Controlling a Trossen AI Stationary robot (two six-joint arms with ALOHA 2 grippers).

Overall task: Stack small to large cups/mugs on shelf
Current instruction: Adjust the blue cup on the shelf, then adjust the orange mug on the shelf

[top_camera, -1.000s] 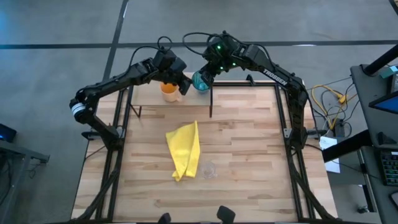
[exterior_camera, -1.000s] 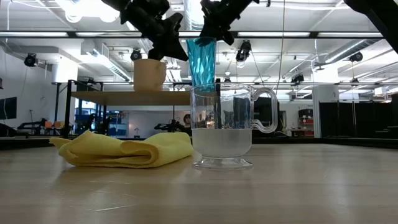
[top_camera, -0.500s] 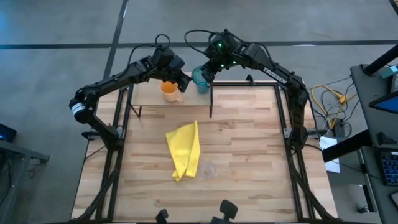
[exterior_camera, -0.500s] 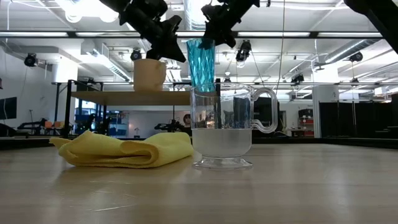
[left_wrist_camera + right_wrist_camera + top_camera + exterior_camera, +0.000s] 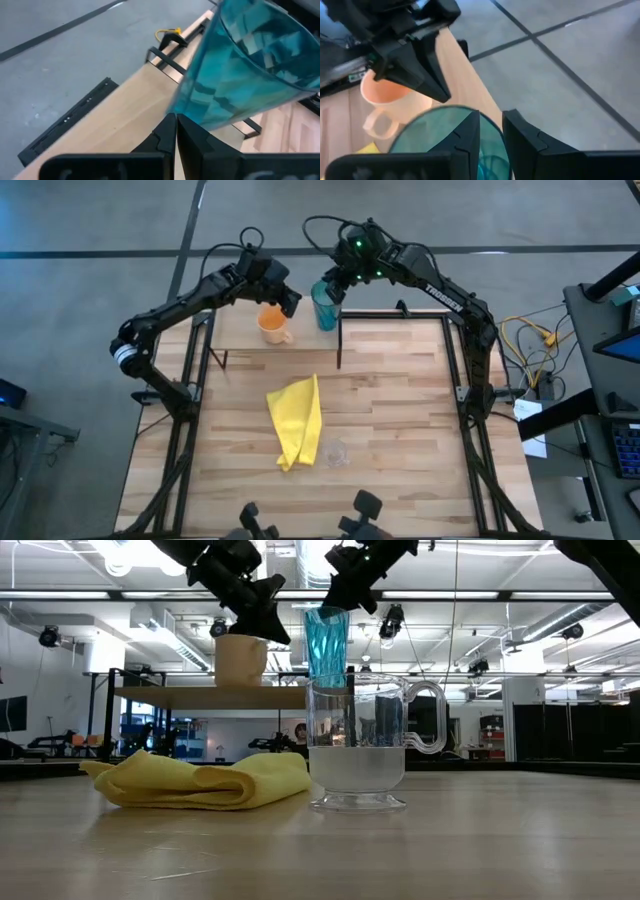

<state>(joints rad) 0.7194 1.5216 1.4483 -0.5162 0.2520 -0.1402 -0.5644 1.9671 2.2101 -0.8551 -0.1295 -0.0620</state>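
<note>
On your surface (image 5: 400, 420), a crumpled yellow cloth (image 5: 297, 419) lies near the middle, and a clear glass mug (image 5: 362, 745) stands just beside its near end; in the low view that mug rises in front of the shelf (image 5: 215, 697) and hides the base of the teal tumbler (image 5: 326, 643). The shelf runs along the surface's far edge on thin black legs. On it, the orange mug (image 5: 272, 325) sits near the middle of the shelf's length, handle pointing toward the near edge, and the teal tumbler (image 5: 324, 307) stands upright to its right, close but apart.

Your right gripper (image 5: 331, 286) hangs over the tumbler, its arm arching in from the surface's far right corner; its fingers (image 5: 462, 137) straddle the tumbler's rim, one inside and one outside, though you cannot tell whether they are pressing on it. Your left gripper (image 5: 288, 301) hovers just past the orange mug's far right side, arm reaching in from the far left corner, with its fingers (image 5: 170, 132) pressed together and holding nothing.
</note>
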